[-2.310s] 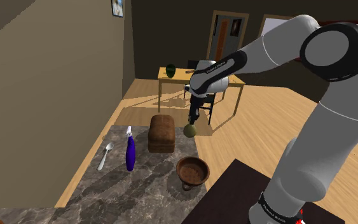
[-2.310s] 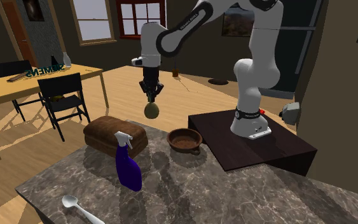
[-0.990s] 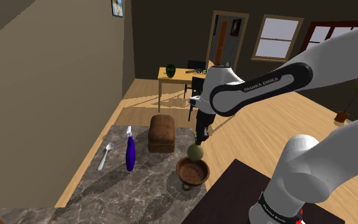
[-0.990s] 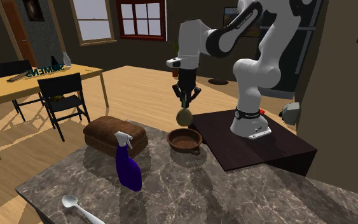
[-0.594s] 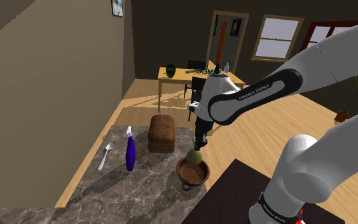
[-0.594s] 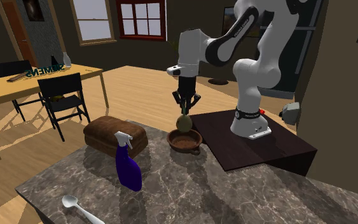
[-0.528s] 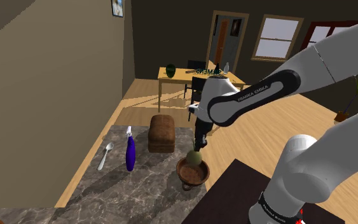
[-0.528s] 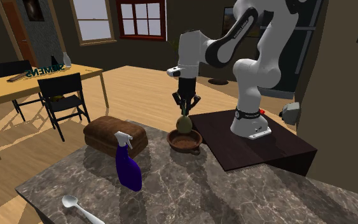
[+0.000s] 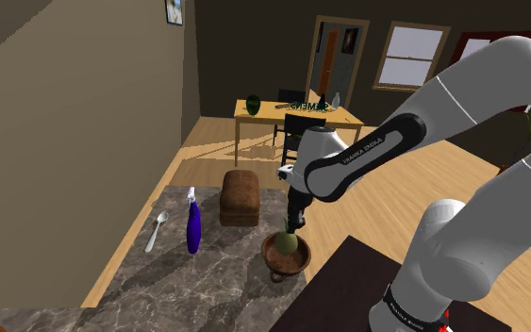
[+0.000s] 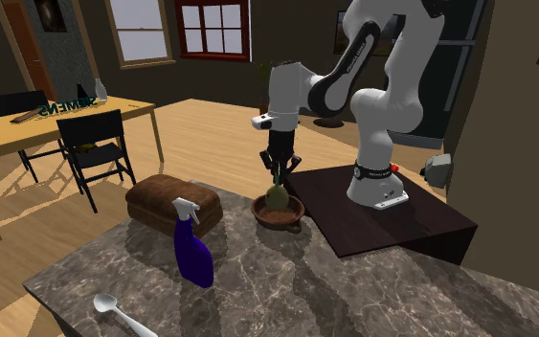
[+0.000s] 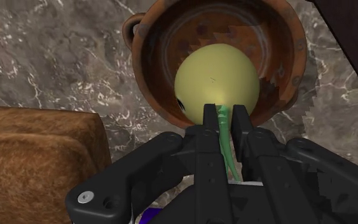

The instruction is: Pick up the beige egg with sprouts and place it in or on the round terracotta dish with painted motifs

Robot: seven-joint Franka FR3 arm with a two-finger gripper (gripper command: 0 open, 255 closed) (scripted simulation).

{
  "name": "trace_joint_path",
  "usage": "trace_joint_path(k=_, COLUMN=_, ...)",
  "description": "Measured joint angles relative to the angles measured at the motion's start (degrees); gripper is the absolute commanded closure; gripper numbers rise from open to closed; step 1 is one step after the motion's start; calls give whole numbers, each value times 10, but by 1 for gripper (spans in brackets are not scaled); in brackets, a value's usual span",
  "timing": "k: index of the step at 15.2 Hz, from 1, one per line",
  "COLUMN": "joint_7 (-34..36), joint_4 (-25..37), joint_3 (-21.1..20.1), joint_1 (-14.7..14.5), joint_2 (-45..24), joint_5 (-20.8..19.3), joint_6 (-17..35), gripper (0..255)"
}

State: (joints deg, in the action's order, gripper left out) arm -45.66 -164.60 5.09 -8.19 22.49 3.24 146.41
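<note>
Our tool (image 9: 296, 219) points straight down in the shoulder view. Directly beneath it the pale beige egg (image 9: 288, 244) sits inside the round brown dish (image 9: 266, 253) on the marbled worktop (image 9: 188, 283). A thin green stalk rises from the egg's top into the tool, so the egg's long axis stands upright, in line with the fingers.

From the second exterior view we see the stack alike: tool above, egg just under it, dish around the egg. The egg's lower end looks down at the dish's floor, though we cannot tell whether it touches. A brown loaf-shaped block (image 10: 167, 203) lies off to one side of the tool, well apart.

Through the wrist view the two fingers (image 11: 209, 124) stand nearly together, pinching the green sprouts (image 11: 222, 137) between them. The egg's body lies beyond the fingertips, unclasped, centred over the dish's bowl with rim showing around most of it. We judge the carry done and the release due. The tool need only part its fingers and lift straight up along the sprouts' line, lest the egg tip.
</note>
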Motion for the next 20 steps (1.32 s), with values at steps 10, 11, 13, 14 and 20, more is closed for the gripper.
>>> trace_joint_path(k=10, joint_7=0, joint_4=-1, joint_3=0, joint_1=-1, joint_2=-2, joint_5=1, joint_6=4, gripper=0)
trace_joint_path(k=11, joint_7=0, joint_4=-1, joint_3=0, joint_1=-1, joint_2=-2, joint_5=1, joint_6=4, gripper=0)
trace_joint_path(k=13, joint_7=1, joint_4=0, joint_3=0, joint_1=2, joint_2=11, joint_5=-2, joint_6=-9, gripper=0)
trace_joint_path(k=14, joint_7=2, joint_4=5, joint_3=-1, joint_1=3, joint_2=23, joint_5=-4, joint_6=-26, gripper=0)
trace_joint_path(k=20, joint_7=9, joint_4=22, joint_3=-5, joint_1=10, joint_2=78, joint_5=-12, joint_6=-99, gripper=0)
